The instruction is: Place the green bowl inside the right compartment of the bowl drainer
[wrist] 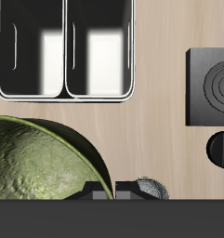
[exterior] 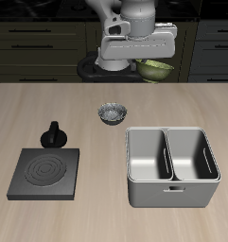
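Wrist view first: the green bowl (wrist: 34, 158) fills the space closest to my camera, its mottled olive inside and dark rim tilted across the frame, pressed right against my gripper (wrist: 116, 191), whose dark finger bases show at its rim. My fingers look clamped on that rim, so I have the bowl in hand. Just past the rim peeks the small grey-blue bowl (wrist: 151, 189), down on the wooden table (wrist: 160, 130). Farther off lie the black burner plate (wrist: 210, 87) with its ring pattern, a dark round object (wrist: 218, 149) beside it, and the bowl drainer (wrist: 66, 49), both of its deep sections bare.

From the exterior view, my gripper (exterior: 147, 62) hangs high over the table's back edge (exterior: 49, 87), the green bowl (exterior: 155, 68) carried beneath it, well apart from the bowl drainer (exterior: 172, 194) standing near the front.
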